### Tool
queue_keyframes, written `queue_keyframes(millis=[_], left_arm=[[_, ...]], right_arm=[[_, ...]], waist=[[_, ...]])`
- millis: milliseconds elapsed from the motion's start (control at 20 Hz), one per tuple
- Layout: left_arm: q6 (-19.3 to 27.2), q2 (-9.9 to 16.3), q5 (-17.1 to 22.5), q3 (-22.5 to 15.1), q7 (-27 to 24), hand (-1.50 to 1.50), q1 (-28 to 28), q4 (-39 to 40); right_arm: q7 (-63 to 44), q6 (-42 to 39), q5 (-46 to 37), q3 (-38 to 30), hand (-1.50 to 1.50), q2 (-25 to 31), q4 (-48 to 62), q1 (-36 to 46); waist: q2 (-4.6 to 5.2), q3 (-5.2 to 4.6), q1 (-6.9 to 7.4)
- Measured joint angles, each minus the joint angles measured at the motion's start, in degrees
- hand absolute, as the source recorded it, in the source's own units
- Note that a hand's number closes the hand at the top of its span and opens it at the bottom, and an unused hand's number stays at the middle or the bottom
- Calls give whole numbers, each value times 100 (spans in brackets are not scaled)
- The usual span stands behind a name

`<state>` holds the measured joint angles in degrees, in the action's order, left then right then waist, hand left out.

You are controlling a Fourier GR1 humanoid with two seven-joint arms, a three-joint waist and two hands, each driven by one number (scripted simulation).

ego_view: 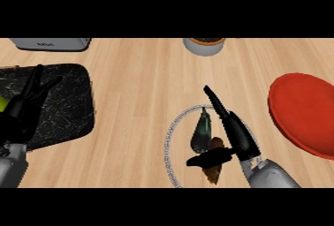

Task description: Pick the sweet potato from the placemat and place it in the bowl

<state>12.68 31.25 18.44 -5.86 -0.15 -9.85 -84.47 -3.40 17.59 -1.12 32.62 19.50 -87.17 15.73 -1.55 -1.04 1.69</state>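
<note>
Both halves of the job are still ahead of you: the sweet potato [214,167] has not been lifted, and the red bowl [303,115] at the right holds nothing that you can see. The sweet potato lies on the desk [143,88] inside a round mat with a pale rim [171,137], just beside a dark green vegetable [201,130]. Your right hand [238,137] is over it, released, with the fingers straight and only the thumb reaching across the sweet potato, so I judge the grasp is not yet made. The green vegetable sits close enough to be nudged as you close. The way to the bowl looks clear. Your left hand [23,110] rests open over a dark mat [65,101] at the left. A toaster [49,43] and a pot [205,46] stand well apart at the far edge.
</note>
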Motion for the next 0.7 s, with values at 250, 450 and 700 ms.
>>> queue_keyframes(millis=[250, 450, 700], left_arm=[[130, -139, 118, 225, -189, 0, -190, -94], [180, -162, 171, 364, -232, 0, -252, -85], [168, -180, 207, 465, -324, 0, -223, -26]], right_arm=[[-820, 1006, -1947, 896, -150, -270, 148, 310], [-2086, 1030, -3344, 1533, -150, -565, 204, 642], [-3942, 25, -4495, 1826, -150, -873, 101, 1267]], waist=[[3, 28, -125], [1, 40, -221], [-23, 40, -324]])
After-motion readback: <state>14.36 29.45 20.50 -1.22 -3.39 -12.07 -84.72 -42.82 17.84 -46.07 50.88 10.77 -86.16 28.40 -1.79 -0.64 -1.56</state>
